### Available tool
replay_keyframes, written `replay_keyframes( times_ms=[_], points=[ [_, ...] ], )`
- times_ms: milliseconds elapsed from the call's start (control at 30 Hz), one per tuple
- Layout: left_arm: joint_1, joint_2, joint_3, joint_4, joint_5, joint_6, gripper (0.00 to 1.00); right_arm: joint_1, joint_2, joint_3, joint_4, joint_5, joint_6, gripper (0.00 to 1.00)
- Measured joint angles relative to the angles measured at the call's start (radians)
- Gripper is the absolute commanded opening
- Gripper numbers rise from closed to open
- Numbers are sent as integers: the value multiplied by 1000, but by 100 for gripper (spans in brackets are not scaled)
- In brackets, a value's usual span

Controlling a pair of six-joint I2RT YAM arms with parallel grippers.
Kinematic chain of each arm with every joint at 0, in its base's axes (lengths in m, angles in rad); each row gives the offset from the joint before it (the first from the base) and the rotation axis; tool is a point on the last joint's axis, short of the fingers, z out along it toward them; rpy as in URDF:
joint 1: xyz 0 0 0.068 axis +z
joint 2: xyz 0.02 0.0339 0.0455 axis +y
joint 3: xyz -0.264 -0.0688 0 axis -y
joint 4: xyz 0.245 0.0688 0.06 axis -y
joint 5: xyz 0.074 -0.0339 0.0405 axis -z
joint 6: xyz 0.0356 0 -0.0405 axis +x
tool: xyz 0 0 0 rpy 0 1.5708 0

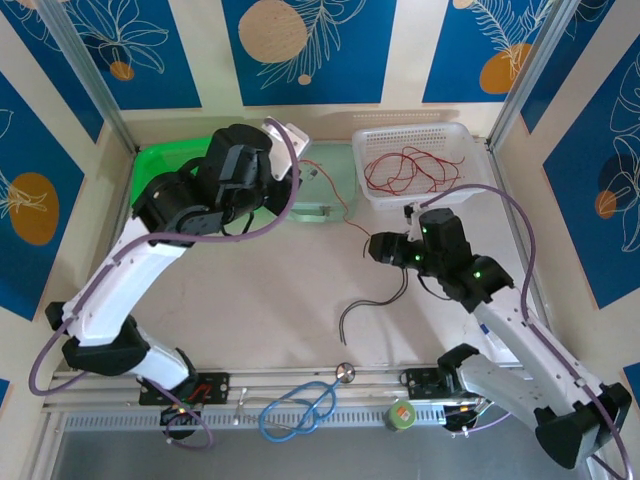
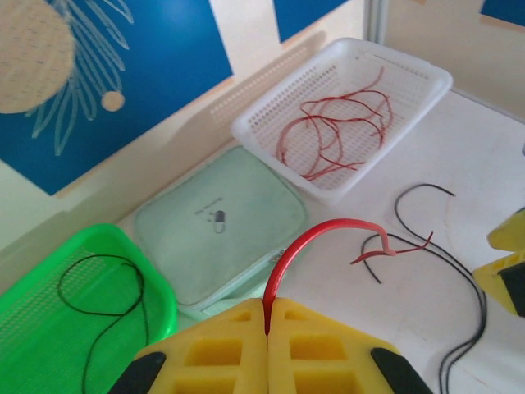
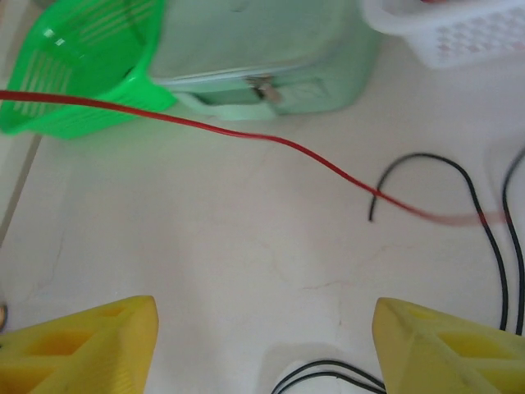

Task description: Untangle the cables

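Observation:
My left gripper (image 2: 267, 316) is shut on one end of a red cable (image 2: 328, 226), which arcs up from between the yellow fingers and hangs in the air. In the top view that gripper (image 1: 298, 165) hangs over the mint case, and the red cable (image 1: 335, 195) runs down-right towards my right gripper (image 1: 375, 248). The right gripper (image 3: 262, 345) stands open well above the table with nothing between its fingers. The red cable (image 3: 246, 135) crosses ahead of it. Loose black cables (image 1: 385, 295) lie on the table beneath and beside the right gripper (image 3: 492, 246).
A white basket (image 1: 455, 190) at the back right holds several red cables (image 1: 405, 168). A green basket (image 2: 156, 287) at the back left holds a black cable (image 2: 98, 279). A mint case (image 1: 325, 205) sits between them. A blue stethoscope (image 1: 300, 410) and a green roll (image 1: 402, 415) lie at the near edge.

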Motion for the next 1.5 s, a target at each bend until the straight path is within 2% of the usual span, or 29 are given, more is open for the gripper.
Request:
replay_keyframes(
  times_ms=[267,500,600,633,700,767,867,933,1067,1167,1367,1500],
  points=[
    [-5,43,51,-16,113,-27,7,185,18,15,80,67,-303,75],
    [-23,44,66,-19,175,-47,6,213,83,17,306,79,-478,75],
    [-27,44,66,-19,183,-52,6,213,129,40,377,100,-503,71],
    [-29,44,66,-20,183,-53,7,213,144,52,389,114,-505,66],
    [-30,44,66,-22,183,-53,6,213,174,80,414,156,-507,47],
    [-31,44,66,-23,182,-52,6,212,187,98,428,189,-497,23],
    [-32,43,66,-25,154,-51,11,208,186,108,432,222,-480,0],
    [-33,33,45,-14,116,-48,18,200,187,123,422,233,-461,0],
    [-33,-13,-39,13,37,-53,44,150,187,190,367,236,-437,0],
    [-33,-52,-103,40,4,-54,59,70,195,275,305,204,-412,0],
    [-33,-109,-195,83,-28,-66,66,-130,295,504,205,92,-365,0],
    [-33,-143,-257,100,-32,-77,67,-216,388,611,174,35,-363,0]
  ],
)
